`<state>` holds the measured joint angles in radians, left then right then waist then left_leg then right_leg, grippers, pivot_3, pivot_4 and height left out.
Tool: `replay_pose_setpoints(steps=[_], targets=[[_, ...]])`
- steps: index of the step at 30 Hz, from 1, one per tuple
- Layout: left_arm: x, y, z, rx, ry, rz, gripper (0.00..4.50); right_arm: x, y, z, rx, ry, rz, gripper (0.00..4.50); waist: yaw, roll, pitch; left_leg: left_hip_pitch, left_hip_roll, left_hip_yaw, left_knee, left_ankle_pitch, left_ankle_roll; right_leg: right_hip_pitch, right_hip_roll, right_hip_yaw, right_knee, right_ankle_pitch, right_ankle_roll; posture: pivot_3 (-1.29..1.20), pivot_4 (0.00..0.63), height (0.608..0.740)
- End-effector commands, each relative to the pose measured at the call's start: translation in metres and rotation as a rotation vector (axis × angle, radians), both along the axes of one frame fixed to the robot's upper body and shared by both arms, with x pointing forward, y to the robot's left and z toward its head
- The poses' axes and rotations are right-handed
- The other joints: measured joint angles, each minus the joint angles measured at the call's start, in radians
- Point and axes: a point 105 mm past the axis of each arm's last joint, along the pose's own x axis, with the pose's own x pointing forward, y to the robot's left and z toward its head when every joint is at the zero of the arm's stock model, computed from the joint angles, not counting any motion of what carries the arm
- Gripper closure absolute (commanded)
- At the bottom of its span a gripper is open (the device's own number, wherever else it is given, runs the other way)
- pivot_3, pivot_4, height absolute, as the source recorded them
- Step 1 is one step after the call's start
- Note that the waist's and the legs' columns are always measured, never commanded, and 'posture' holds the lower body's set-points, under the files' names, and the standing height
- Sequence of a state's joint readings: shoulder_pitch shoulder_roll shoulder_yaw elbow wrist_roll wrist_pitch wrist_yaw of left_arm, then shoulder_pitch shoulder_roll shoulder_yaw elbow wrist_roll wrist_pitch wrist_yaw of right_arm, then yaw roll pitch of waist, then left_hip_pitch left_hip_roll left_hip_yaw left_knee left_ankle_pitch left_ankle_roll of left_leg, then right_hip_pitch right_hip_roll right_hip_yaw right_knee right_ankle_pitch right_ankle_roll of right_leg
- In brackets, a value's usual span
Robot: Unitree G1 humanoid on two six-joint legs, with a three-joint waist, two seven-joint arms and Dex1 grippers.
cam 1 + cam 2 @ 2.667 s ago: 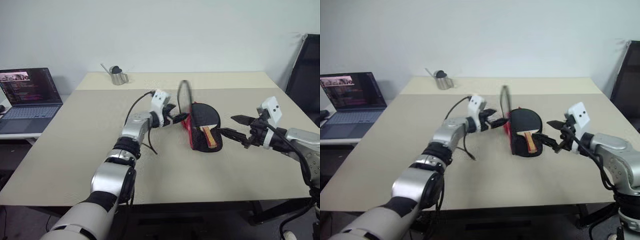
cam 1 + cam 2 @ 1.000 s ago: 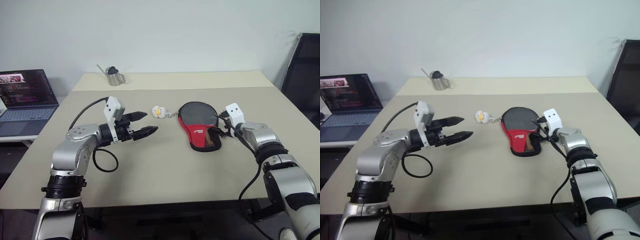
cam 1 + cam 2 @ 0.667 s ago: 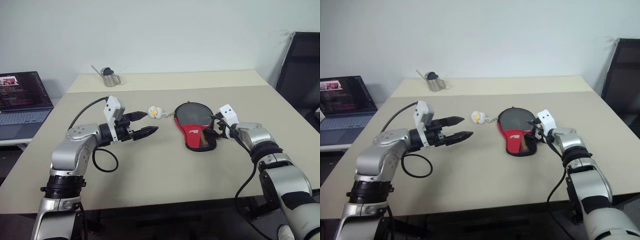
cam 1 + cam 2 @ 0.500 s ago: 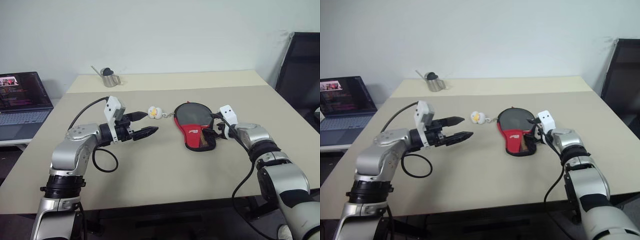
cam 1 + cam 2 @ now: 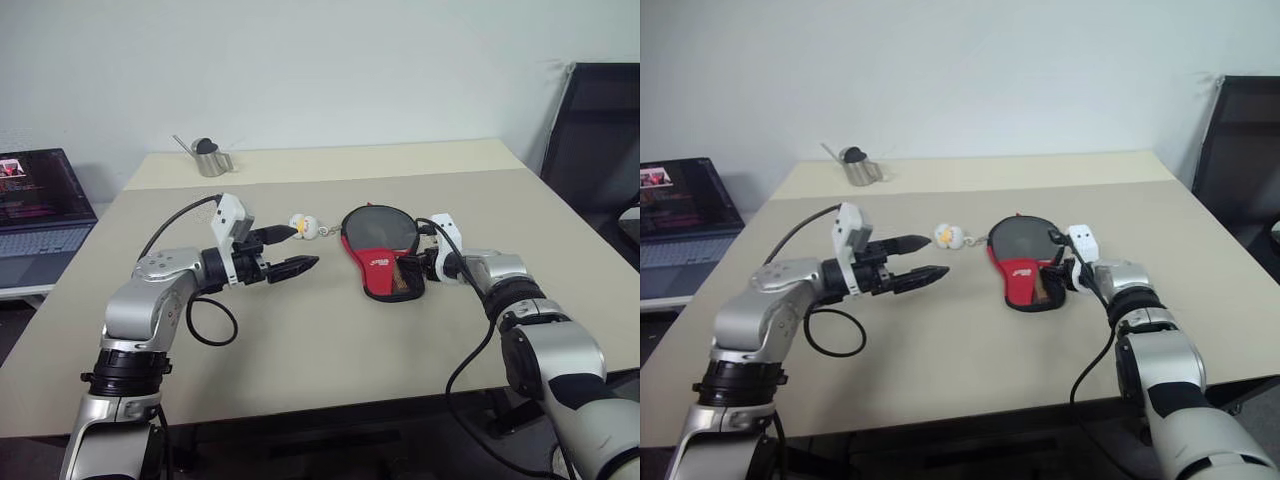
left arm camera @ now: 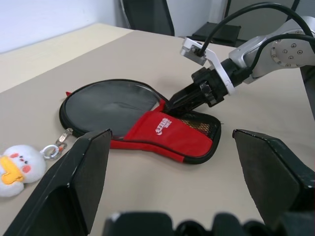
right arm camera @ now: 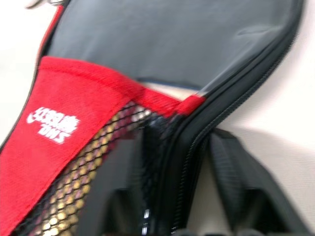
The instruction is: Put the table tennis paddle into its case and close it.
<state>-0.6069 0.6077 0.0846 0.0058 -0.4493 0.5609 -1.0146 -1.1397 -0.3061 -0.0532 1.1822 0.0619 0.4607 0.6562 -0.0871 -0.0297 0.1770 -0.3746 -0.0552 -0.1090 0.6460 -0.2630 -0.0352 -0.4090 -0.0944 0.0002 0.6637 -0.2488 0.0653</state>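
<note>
On the beige bench (image 5: 330, 350) lies one paddle-shaped soft black fabric case (image 5: 378, 250) with a red logo panel and a black mesh pocket. One small white plush duck keychain (image 5: 303, 225) lies at its round end, joined to it by a short chain. One small metal pitcher (image 5: 208, 158) stands far back on the bench, one open laptop (image 5: 35, 210) is on a side table at the left, and one black chair (image 5: 590, 130) stands at the right.

The case lies flat near the middle of the bench, with its narrow end toward the robot. In the left wrist view, wood colour shows through the mesh at that narrow end; the rest of the table tennis paddle is hidden by the fabric, so I cannot tell more about it.

The right end effector (image 5: 412, 268) is at the right edge of the case, near the narrow end. In the right wrist view its two black fingers (image 7: 231, 167) are on either side of the zipper edge, clamped on the case. The left end effector (image 5: 295, 248) hangs above the bench, well to the left of the case, near the duck, with its two fingers apart and nothing between them.
</note>
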Motion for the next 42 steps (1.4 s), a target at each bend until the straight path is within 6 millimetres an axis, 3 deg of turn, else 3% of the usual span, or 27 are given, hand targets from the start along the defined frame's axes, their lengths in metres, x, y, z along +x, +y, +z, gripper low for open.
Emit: replay_pose_setpoints(steps=[1, 3, 5, 8, 13, 20, 26, 30, 33, 42], targets=[[-0.004, 0.000, 0.014, 0.007, -0.060, -0.017, 0.20, -0.009, 0.013, -0.019, -0.001, 0.073, 0.036, 3.61, 0.000, 0.000, 0.000, 0.001, 0.000, 0.000, 0.000, 0.000, 0.001, 0.001, 0.000, 0.001, 0.000, 0.000, 0.000, 0.00, 0.150, 0.740], [-0.005, 0.000, 0.013, 0.010, -0.057, -0.019, 0.20, -0.009, 0.015, -0.021, -0.001, 0.075, 0.039, 4.28, 0.000, 0.000, 0.000, 0.003, 0.000, 0.000, -0.001, -0.001, 0.002, 0.001, 0.001, 0.003, 0.000, 0.000, 0.000, 0.00, 0.150, 0.740], [-0.006, 0.001, 0.010, 0.020, -0.045, -0.025, 0.20, -0.010, 0.018, -0.022, 0.006, 0.078, 0.041, 4.49, 0.000, 0.000, 0.000, 0.006, 0.001, 0.001, -0.001, -0.002, 0.002, 0.003, 0.002, 0.005, 0.000, 0.000, 0.000, 0.00, 0.150, 0.740], [-0.012, 0.005, 0.004, 0.044, -0.018, -0.046, 0.20, -0.010, 0.021, -0.019, 0.029, 0.080, 0.048, 4.49, -0.002, 0.000, 0.000, 0.009, 0.002, 0.004, -0.002, -0.003, 0.001, 0.003, 0.004, 0.008, 0.001, 0.000, 0.000, 0.00, 0.150, 0.740], [-0.039, 0.015, -0.009, 0.099, 0.063, -0.149, 0.20, -0.020, 0.028, -0.009, 0.089, 0.102, 0.124, 4.49, -0.002, 0.000, 0.000, 0.009, 0.012, 0.008, -0.002, -0.006, -0.002, 0.002, 0.008, 0.012, 0.000, 0.000, -0.001, 0.00, 0.150, 0.740], [-0.065, 0.025, -0.022, 0.154, 0.144, -0.211, 0.20, -0.059, 0.053, 0.009, 0.174, 0.115, 0.241, 4.49, 0.000, 0.000, 0.000, 0.008, 0.014, 0.010, -0.002, -0.009, -0.002, 0.001, 0.009, 0.013, -0.003, 0.000, -0.001, 0.00, 0.150, 0.740], [-0.078, 0.021, -0.030, 0.161, 0.175, -0.252, 0.20, -0.082, 0.078, 0.016, 0.217, 0.116, 0.280, 4.49, 0.001, 0.001, 0.001, 0.008, 0.015, 0.011, -0.001, -0.009, -0.002, 0.000, 0.011, 0.014, -0.001, 0.000, -0.001, 0.00, 0.150, 0.740], [-0.091, 0.015, -0.036, 0.155, 0.215, -0.297, 0.20, -0.100, 0.093, 0.015, 0.245, 0.140, 0.307, 4.49, 0.005, 0.001, 0.001, 0.008, 0.015, 0.011, -0.001, -0.009, -0.002, 0.000, 0.010, 0.014, -0.001, 0.000, -0.001, 0.00, 0.150, 0.740], [-0.102, 0.014, -0.043, 0.171, 0.241, -0.321, 0.20, -0.125, 0.105, 0.008, 0.268, 0.181, 0.341, 4.49, 0.007, 0.001, 0.001, 0.007, 0.015, 0.010, -0.002, -0.010, -0.002, -0.001, 0.010, 0.014, -0.002, 0.000, -0.001, 0.00, 0.150, 0.740], [-0.111, 0.013, -0.048, 0.184, 0.272, -0.341, 0.20, -0.165, 0.095, -0.014, 0.285, 0.287, 0.244, 4.49, 0.018, 0.001, 0.001, 0.007, 0.015, 0.010, -0.002, -0.010, -0.002, 0.000, 0.010, 0.013, -0.002, -0.001, -0.001, 0.00, 0.150, 0.740]])
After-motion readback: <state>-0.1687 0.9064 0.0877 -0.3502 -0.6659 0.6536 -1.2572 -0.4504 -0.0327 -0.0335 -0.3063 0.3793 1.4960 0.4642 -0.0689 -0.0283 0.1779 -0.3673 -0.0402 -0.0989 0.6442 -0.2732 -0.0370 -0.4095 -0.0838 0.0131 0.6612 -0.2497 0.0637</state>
